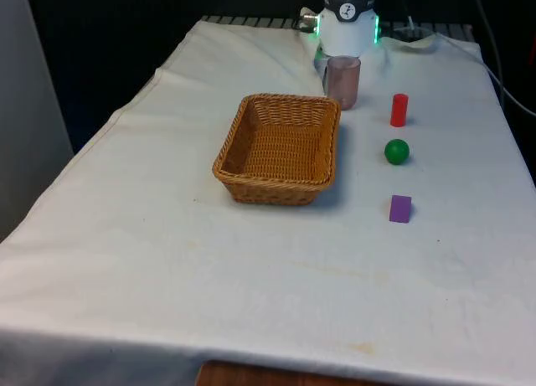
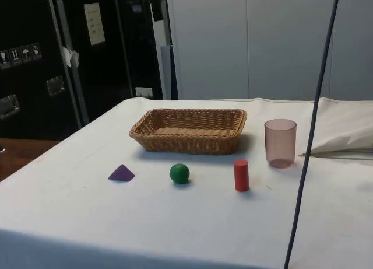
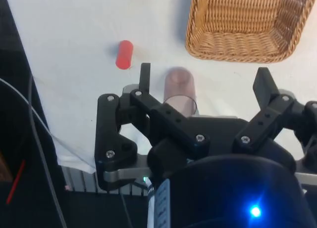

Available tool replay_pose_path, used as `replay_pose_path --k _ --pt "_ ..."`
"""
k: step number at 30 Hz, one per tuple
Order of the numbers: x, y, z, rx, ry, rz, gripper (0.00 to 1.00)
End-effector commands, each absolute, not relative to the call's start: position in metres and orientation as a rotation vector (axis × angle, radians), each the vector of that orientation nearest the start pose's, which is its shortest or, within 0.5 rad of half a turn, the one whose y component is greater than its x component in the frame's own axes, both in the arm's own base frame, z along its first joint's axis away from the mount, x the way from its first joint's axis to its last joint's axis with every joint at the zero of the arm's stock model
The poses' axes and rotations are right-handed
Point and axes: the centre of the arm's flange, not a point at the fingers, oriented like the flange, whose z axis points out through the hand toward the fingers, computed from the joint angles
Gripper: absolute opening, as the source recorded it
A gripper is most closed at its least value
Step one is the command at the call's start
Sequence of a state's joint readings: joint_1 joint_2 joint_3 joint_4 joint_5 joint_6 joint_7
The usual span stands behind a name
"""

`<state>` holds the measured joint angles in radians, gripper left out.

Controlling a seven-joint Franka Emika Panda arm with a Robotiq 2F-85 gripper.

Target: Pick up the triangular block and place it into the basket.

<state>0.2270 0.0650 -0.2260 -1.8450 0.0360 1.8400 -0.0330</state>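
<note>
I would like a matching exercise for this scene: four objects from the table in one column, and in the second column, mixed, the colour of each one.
Objects:
1. triangular block
2. ball
3. cylinder
4. cup

Colours:
a. red
b. translucent pink
c. purple
d. green

Pairs: 1-c, 2-d, 3-a, 4-b
</note>
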Motion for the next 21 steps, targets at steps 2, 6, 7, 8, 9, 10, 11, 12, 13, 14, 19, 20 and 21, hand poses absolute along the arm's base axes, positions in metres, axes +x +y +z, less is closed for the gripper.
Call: replay_pose_path --k 2,6,7,8,9,10,11,12,13,14,19,20,21 --pt "0.576 0.014 0.481 -3.125 -0.032 0.088 1.00" --pt "0.579 0.025 0.479 -3.134 -0.022 0.065 1.00" --pt "0.580 0.028 0.479 -3.135 -0.021 0.057 1.00" --pt "0.581 0.030 0.478 -3.137 -0.019 0.054 1.00" --pt "0.579 0.029 0.478 -3.129 -0.028 0.062 1.00" --pt "0.581 0.032 0.478 -3.138 -0.018 0.050 1.00" --pt "0.581 0.034 0.477 -3.139 -0.017 0.046 1.00" --pt "0.582 0.037 0.477 -3.141 -0.015 0.040 1.00" --pt "0.583 0.040 0.475 -3.143 -0.014 0.038 1.00" --pt "0.584 0.045 0.474 -3.146 -0.012 0.030 1.00" --pt "0.587 0.055 0.470 -3.149 -0.005 0.014 1.00" --pt "0.588 0.058 0.469 -3.150 -0.004 0.011 1.00" --pt "0.589 0.063 0.467 -3.153 -0.003 0.006 1.00"
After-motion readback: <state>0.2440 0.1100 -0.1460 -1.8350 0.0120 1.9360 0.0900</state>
